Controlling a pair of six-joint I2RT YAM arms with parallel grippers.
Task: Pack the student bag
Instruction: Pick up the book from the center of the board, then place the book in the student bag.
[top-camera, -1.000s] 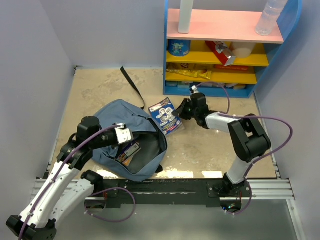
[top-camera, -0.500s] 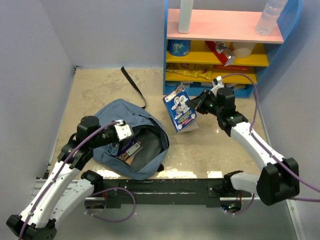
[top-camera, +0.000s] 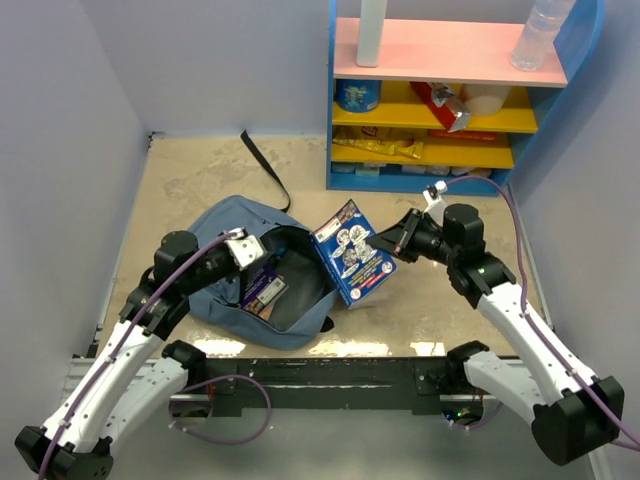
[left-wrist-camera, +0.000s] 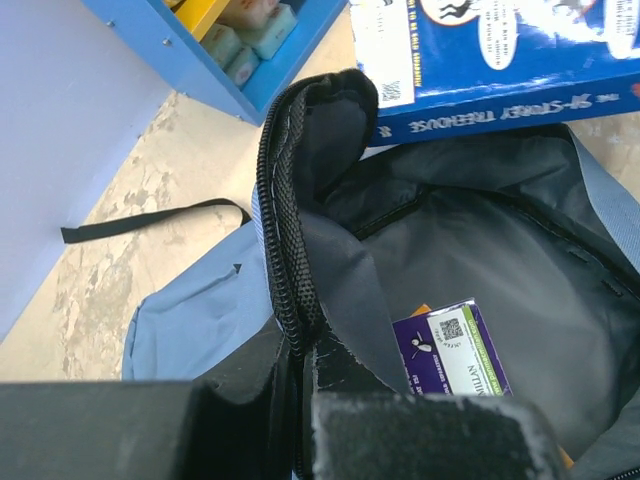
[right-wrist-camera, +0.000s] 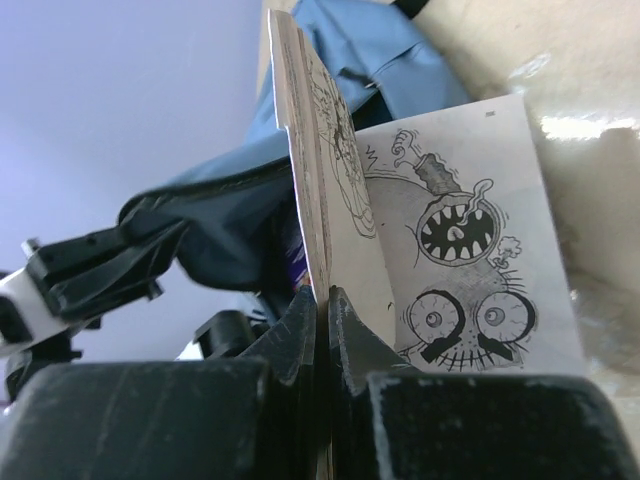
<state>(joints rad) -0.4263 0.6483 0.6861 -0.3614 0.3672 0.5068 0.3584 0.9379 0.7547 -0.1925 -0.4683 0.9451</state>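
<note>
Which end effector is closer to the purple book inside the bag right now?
Left. The left end effector pinches the student bag by its rim, just beside the purple book. The right end effector holds the blue book at the bag's opposite edge.

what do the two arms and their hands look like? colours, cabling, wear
The left arm and right arm match: white link shells, black joints, a purple cable looped along each. The left hand and right hand have black fingers, scuffed pale in the wrist views; the left has a white block behind its fingers. No legible markings.
</note>
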